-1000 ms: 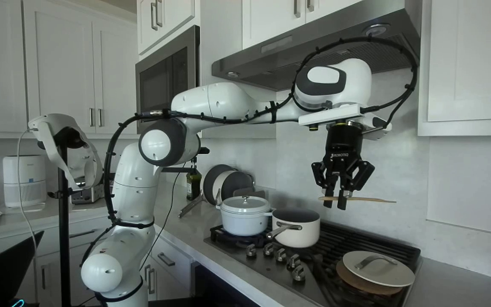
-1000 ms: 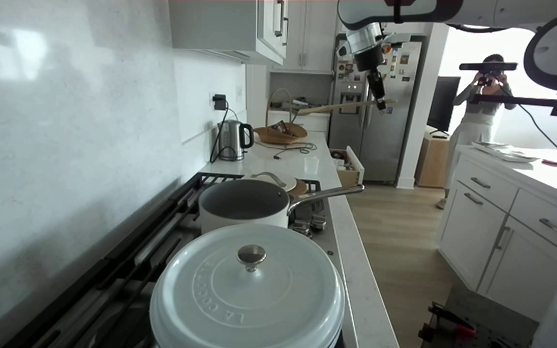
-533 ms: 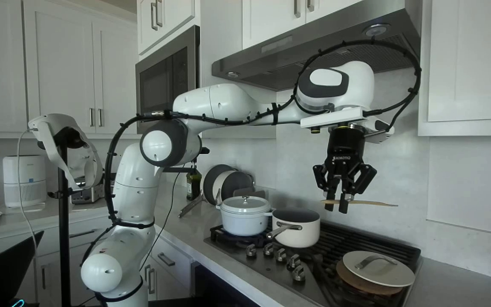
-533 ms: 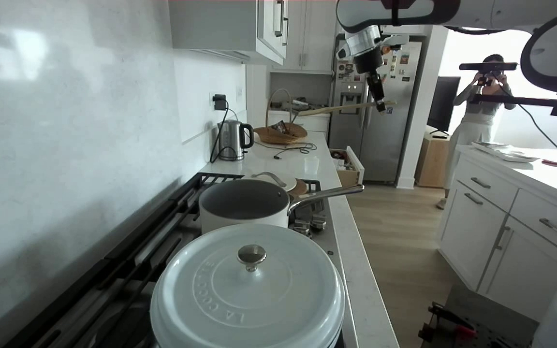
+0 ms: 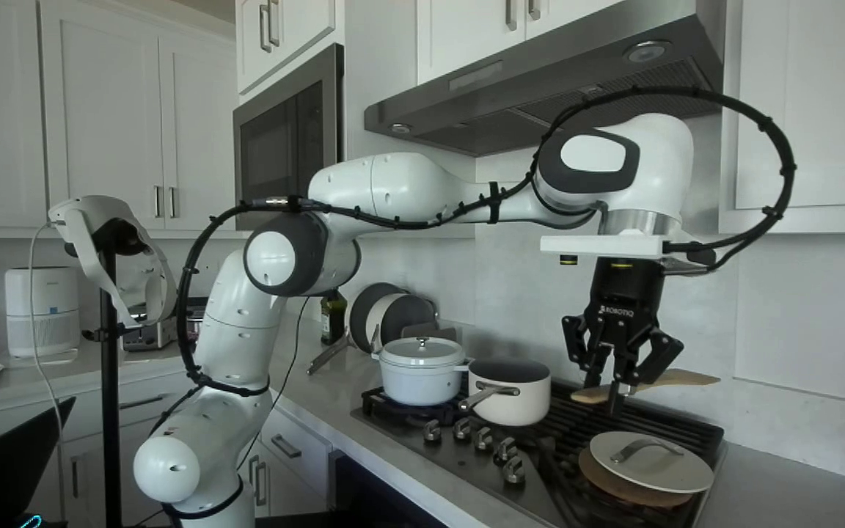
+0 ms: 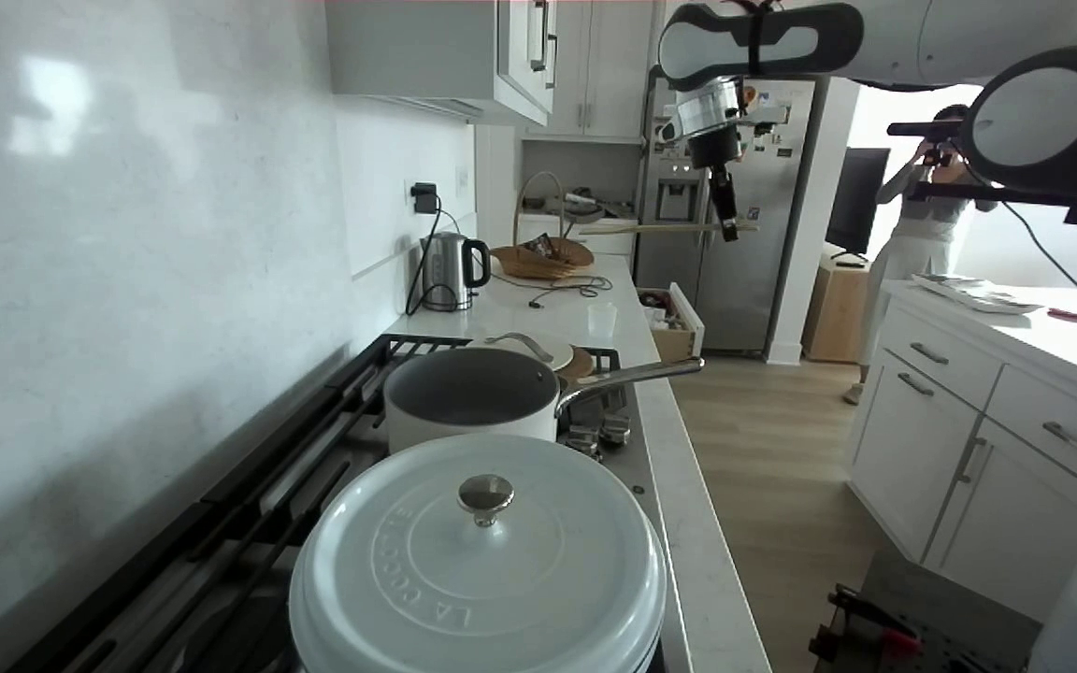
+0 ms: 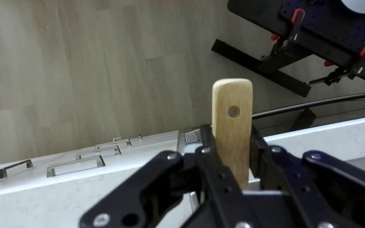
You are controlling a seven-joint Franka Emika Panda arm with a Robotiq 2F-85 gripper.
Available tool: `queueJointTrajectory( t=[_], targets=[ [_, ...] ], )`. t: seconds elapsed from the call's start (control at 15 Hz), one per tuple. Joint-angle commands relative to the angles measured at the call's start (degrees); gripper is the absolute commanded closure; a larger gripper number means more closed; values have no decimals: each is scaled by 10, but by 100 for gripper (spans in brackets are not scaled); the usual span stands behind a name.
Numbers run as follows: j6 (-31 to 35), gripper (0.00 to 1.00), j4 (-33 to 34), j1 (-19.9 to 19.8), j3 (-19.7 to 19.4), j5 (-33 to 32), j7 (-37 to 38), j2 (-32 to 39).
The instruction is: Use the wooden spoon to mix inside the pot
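Pincer (image 5: 604, 394) around tan, seemingly level spoon (image 7: 233, 131)

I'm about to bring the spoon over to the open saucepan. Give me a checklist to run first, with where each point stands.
1. Claw gripping the wooden spoon: ok; jaws closed on its handle.
2. Spoon over the saucepan: not ok; it hangs off to one side.
3. Spoon tipped bowl-down for mixing: not ok; it looks close to level.
4. Saucepan uncovered: ok; a lid lies elsewhere on the cooktop.
5. Something inside to mix: cannot tell; no view shows the bottom clearly.
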Motion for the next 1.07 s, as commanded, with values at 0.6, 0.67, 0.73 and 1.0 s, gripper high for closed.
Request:
queueJointTrajectory(
  t=[0.6, 0.67, 0.73, 1.0],
  targets=[
    [78, 93, -10, -73, 2, 41, -140, 39],
    [91, 93, -17, -75, 2, 45, -138, 41],
    [101, 93, -23, -76, 3, 47, -137, 43],
    [152, 93, -58, -71, 4, 55, -124, 51]
  ],
)
